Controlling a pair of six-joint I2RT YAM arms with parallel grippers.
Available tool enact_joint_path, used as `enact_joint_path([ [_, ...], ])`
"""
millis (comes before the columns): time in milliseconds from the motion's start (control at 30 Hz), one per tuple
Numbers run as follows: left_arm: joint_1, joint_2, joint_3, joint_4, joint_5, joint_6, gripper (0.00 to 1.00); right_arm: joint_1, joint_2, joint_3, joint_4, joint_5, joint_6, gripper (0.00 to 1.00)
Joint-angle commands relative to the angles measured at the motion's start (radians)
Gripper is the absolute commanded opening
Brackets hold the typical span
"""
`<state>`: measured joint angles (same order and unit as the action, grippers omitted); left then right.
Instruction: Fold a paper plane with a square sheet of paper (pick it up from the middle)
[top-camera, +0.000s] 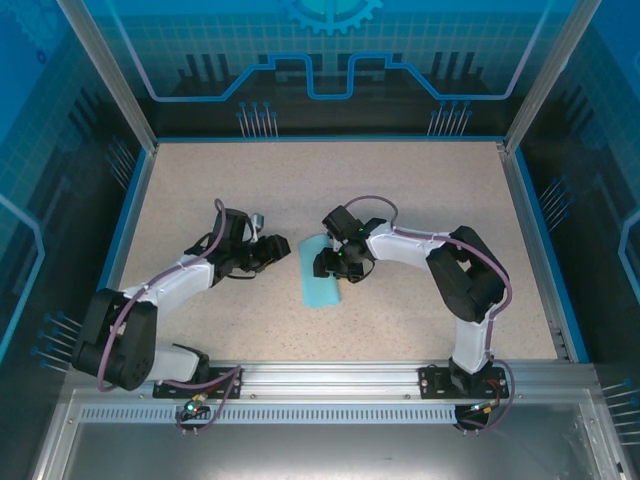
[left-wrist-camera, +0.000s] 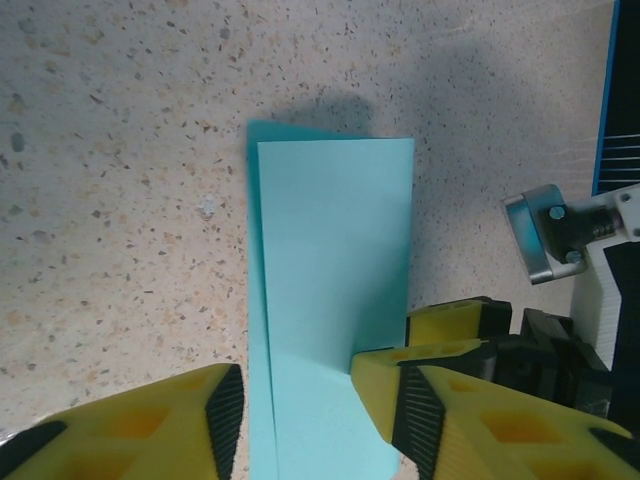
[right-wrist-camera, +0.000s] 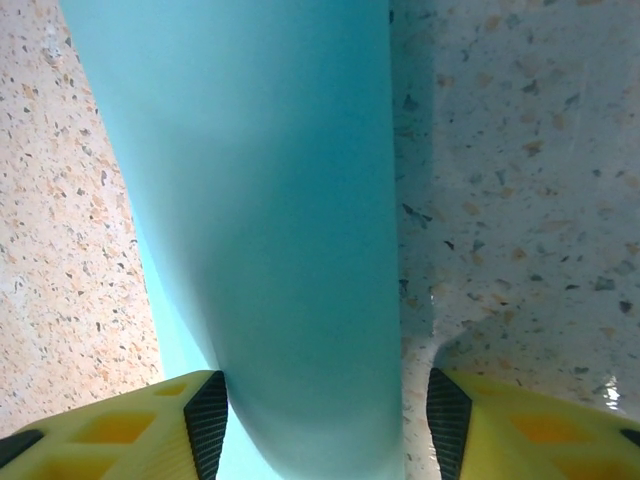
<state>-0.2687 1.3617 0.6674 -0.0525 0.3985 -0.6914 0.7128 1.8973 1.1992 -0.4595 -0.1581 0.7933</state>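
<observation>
I see the square sheet of paper (top-camera: 320, 275), already folded in half, lying on the counter (top-camera: 420, 190) between both arms. My left end effector (left-wrist-camera: 312, 405) hovers left of the sheet, jaws apart, gripping nothing. The right end effector (right-wrist-camera: 318, 410) stands released astride the sheet, probably placed to press the crease
</observation>
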Motion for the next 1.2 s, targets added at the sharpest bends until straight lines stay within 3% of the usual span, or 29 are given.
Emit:
enact_joint_path([
  [0, -0.006, 0.026, 0.017, 0.04, 0.063, -0.023, 0.45, 0.0, 0.026, 0.027, 0.001, -0.017, 0.03, 0.6],
  [167, -0.006, 0.049, 0.02, 0.054, 0.079, -0.039, 0.37, 0.002, 0.04, 0.038, -0.02, 0.006, 0.051, 0.62],
  [467, -0.009, 0.087, 0.029, 0.076, 0.095, -0.046, 0.35, 0.02, 0.056, 0.052, -0.039, 0.036, 0.092, 0.65],
  [700, -0.025, 0.147, 0.05, 0.106, 0.114, -0.075, 0.24, 0.028, 0.074, 0.047, -0.042, 0.054, 0.124, 0.69],
  [1167, -0.067, 0.296, 0.103, 0.193, 0.148, -0.139, 0.2, 0.03, 0.091, 0.043, -0.05, 0.052, 0.111, 0.7],
])
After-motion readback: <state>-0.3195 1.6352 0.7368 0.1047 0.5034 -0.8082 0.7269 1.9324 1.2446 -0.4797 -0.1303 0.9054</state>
